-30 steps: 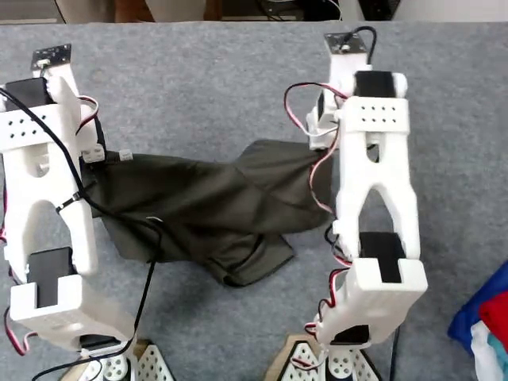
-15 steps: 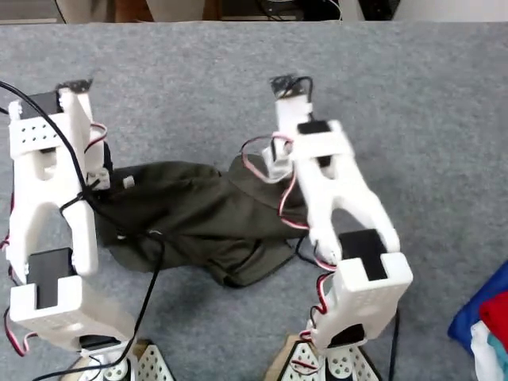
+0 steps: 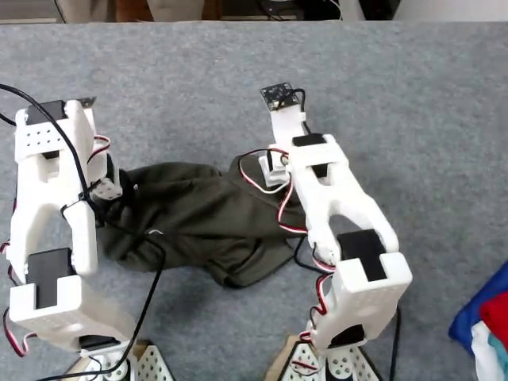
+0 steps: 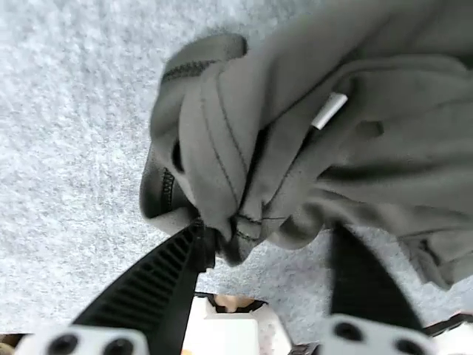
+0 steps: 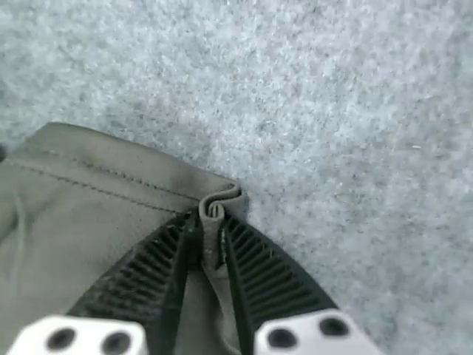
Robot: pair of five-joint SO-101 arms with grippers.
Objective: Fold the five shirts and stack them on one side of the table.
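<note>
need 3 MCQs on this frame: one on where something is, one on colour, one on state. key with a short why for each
1. Where does the pile of blue, red and white clothes lie on the grey felt-like table?
A) between the two arms
B) out past the outer side of the right arm
C) under the left arm

2. What colour is the crumpled cloth shirt?
A) dark olive green
B) bright yellow
C) white

3. What state is the right end effector in?
A) open above bare table
B) shut on a fold of the shirt's edge
C) shut on a red cloth

Key:
1 B, the high view shows the pile off to that arm's outer side.
2 A, the high view and both wrist views show olive fabric.
3 B, its own wrist view shows it pinching a stitched hem fold.
</note>
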